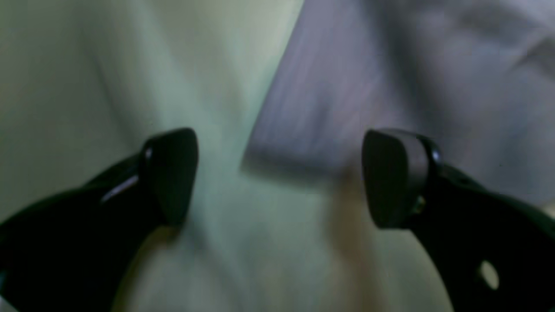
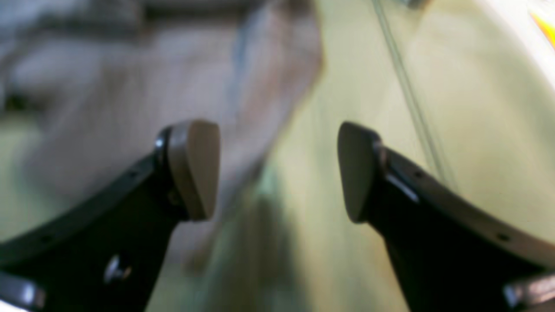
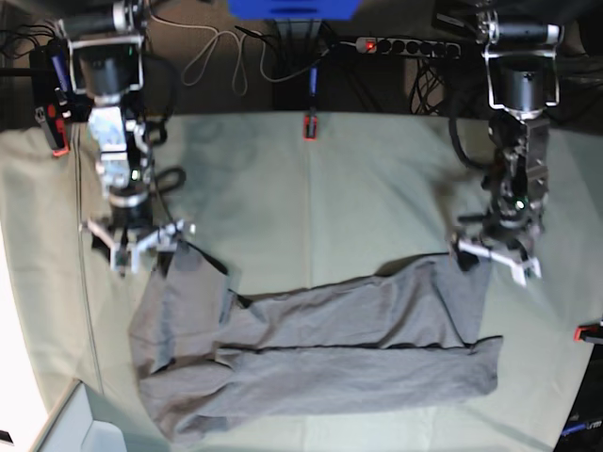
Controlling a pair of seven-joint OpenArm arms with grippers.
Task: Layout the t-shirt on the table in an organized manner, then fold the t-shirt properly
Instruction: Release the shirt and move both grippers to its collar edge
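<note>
Two grippers: both sit above the table, one at each far corner of the t-shirt, jaws spread with nothing between them.
Left gripper (image 3: 497, 256): black curved fingers with rounded flat pads; released, hovering at a corner of grey fabric on the base view's right.
Right gripper (image 3: 139, 247): dark fingers with pale tan pad faces; released, at the shirt's upper tip on the base view's left.
T-shirt (image 3: 320, 353): soft medium-grey knit, lying along the near half of the table as a long horizontal band, a lengthwise fold line along its middle, one end bunched and creased at the base view's left.
Table (image 3: 311, 207): covered in pale mint-green cloth, lightly creased, far wider than the shirt.
Clamps: small red clamp (image 3: 308, 126) on the far edge; another (image 3: 590, 331) at the base view's right edge.
Room: black power strip (image 3: 400, 45) with a lit red switch, loose cables and a blue object (image 3: 292, 8) behind the table.
Writing: none legible; both wrist views are blurred.
</note>
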